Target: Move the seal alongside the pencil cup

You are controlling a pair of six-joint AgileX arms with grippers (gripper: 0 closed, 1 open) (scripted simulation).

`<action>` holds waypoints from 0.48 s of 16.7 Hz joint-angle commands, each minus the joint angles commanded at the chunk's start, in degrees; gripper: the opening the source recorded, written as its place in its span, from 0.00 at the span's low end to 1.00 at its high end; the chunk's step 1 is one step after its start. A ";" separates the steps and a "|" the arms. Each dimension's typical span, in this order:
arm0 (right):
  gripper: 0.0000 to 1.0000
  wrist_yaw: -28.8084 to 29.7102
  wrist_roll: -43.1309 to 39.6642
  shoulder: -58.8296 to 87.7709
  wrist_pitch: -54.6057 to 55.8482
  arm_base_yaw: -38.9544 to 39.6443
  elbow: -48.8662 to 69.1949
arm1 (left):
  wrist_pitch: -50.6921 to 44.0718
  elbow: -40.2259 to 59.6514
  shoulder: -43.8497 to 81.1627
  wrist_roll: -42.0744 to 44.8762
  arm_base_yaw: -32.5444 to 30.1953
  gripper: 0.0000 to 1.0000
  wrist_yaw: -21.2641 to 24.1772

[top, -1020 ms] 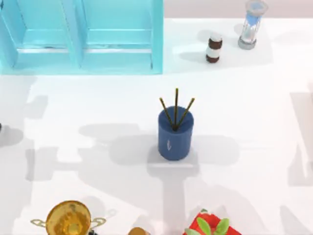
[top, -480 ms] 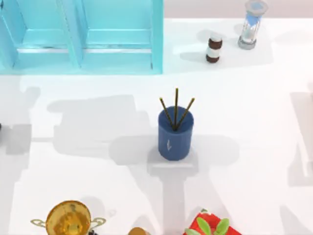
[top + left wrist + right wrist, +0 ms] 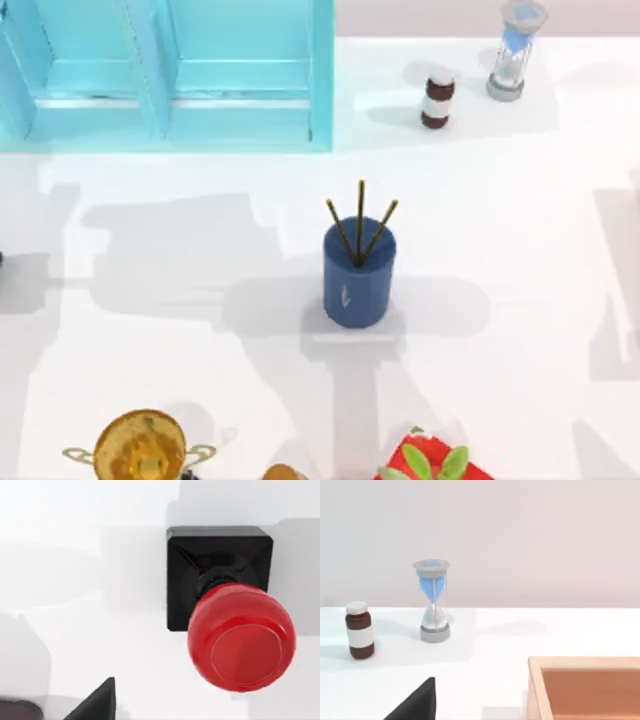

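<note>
The pencil cup (image 3: 358,272), dark blue with three thin pencils fanning out, stands upright near the middle of the table in the top view. The seal (image 3: 235,625) shows close up in the left wrist view: a black square base upright on the white table, topped by a glossy red rounded knob. A black corner of my left gripper (image 3: 97,704) lies at that picture's edge, apart from the seal. A like black corner of my right gripper (image 3: 417,704) appears in the right wrist view, low over the table and facing the back wall.
A cyan cabinet (image 3: 170,70) fills the back left. A brown-and-white bottle (image 3: 437,97) and an hourglass (image 3: 515,50) stand at the back right. A golden trophy (image 3: 140,448) and a red pot with green leaves (image 3: 435,462) sit at the front edge. A wooden box (image 3: 585,687) lies near the right gripper.
The arm's shadow on the left half of the table has spread and drifted toward the left edge. The pencil cup and the other objects have stayed put.
</note>
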 joint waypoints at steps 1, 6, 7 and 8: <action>1.00 0.00 0.00 0.00 0.00 0.00 0.00 | 2.49 -2.02 0.35 0.05 0.03 1.00 0.00; 1.00 0.00 0.00 0.00 0.00 0.00 0.00 | 15.60 -12.44 2.47 0.29 0.23 1.00 0.02; 1.00 0.00 0.00 0.00 0.00 0.00 0.00 | 16.64 -13.42 2.72 0.33 0.25 1.00 0.02; 1.00 0.00 0.00 0.00 0.00 0.00 0.00 | 17.09 -13.83 2.84 0.34 0.27 1.00 0.02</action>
